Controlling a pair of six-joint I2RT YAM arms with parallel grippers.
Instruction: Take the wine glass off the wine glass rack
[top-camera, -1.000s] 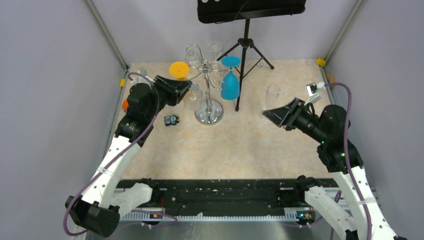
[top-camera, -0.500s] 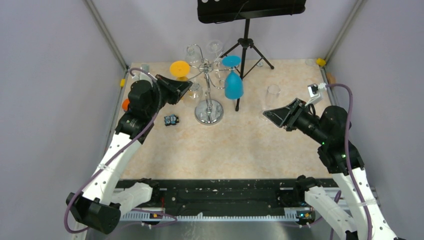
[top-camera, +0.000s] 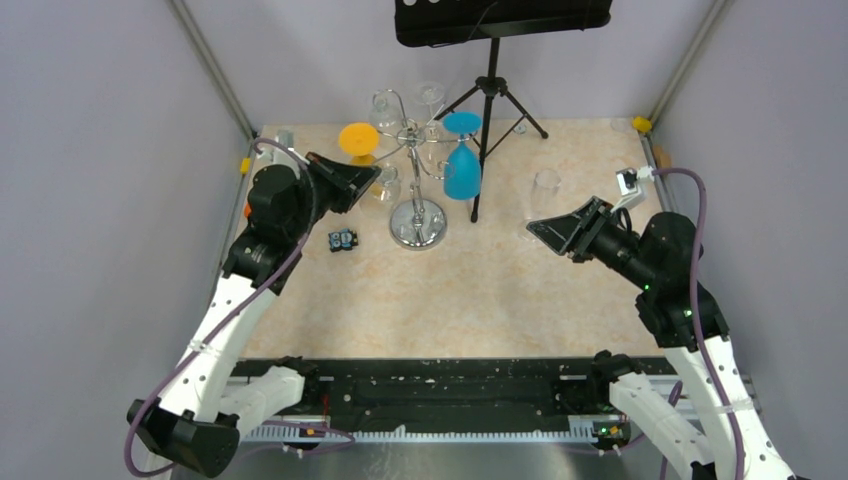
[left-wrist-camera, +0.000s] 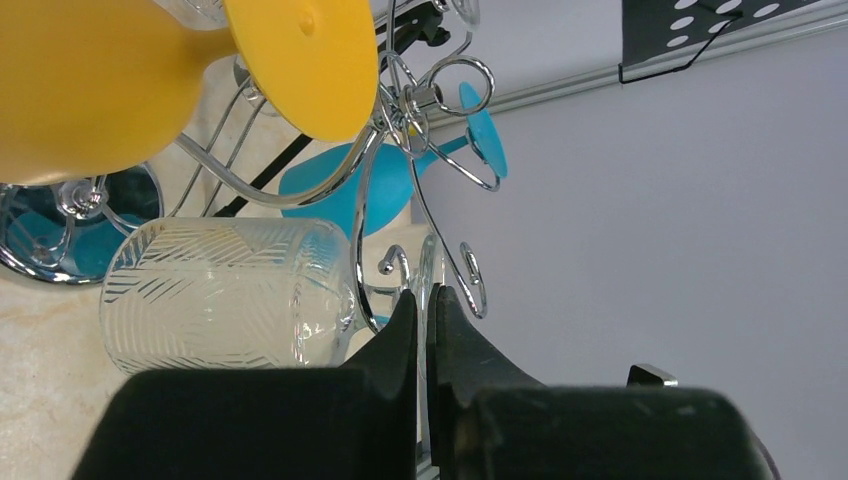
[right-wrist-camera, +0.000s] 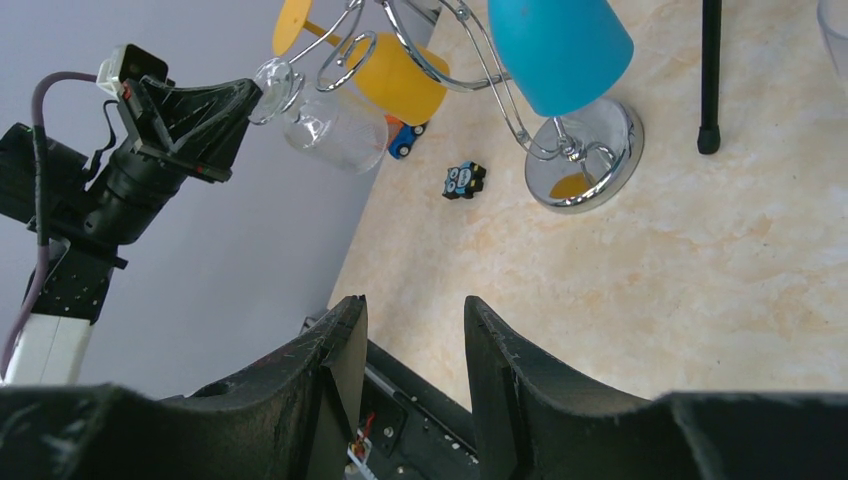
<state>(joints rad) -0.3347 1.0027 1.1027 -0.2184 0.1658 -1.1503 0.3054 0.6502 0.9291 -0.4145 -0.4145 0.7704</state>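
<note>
The chrome wine glass rack (top-camera: 417, 215) stands at the back of the table, its hook arms spreading from a hub (left-wrist-camera: 425, 98). A clear etched wine glass (left-wrist-camera: 225, 295) hangs tilted at its left side, the stem by a curled hook. My left gripper (left-wrist-camera: 425, 300) is shut on this glass's thin foot, also seen from the right wrist view (right-wrist-camera: 268, 80). A yellow glass (top-camera: 358, 138) and a blue glass (top-camera: 461, 170) hang on other arms. My right gripper (right-wrist-camera: 415, 315) hovers open and empty over the table's right side (top-camera: 535, 228).
A black tripod stand (top-camera: 488, 110) rises right behind the rack, one leg (right-wrist-camera: 709, 80) down beside the rack's base (right-wrist-camera: 590, 160). A clear tumbler (top-camera: 545, 190) stands at the right. A small blue-and-black toy (top-camera: 343, 239) lies left of the base. More clear glasses (top-camera: 428, 95) hang at the back.
The left gripper's jaws have closed onto the clear glass's foot. The left arm shifted slightly left and the clear glass tilted with it. The right arm has not moved.
</note>
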